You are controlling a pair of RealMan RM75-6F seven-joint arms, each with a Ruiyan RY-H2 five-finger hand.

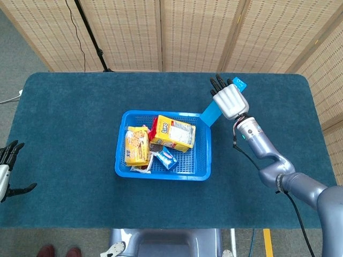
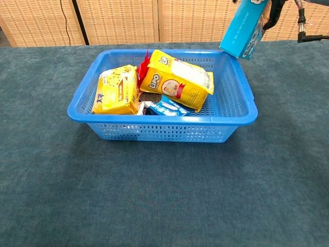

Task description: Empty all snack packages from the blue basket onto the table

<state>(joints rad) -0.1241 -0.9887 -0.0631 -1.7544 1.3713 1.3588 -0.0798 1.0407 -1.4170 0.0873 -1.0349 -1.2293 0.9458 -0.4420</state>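
Yellow pack (image 2: 177, 77) reads "LiPO" (red-edged) in basket (image 2: 241, 110).

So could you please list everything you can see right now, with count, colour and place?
Basket: one, blue, centre of the table.
Lipo bag: one, yellow with a red edge, lying on top in the basket, right part.
Yellow packet: one, yellow, left part of the basket.
Small blue packet: one, blue and white, low in the basket under the Lipo bag.
Dark packet: one, mostly hidden among the others.
Blue box: one, light blue, being let go at the basket's far right corner.
Table: one, teal cloth.
Screens: woven tan panels behind the table.
Left hand: at the table's left edge, holds nothing.
Right hand: letting go of the blue box.
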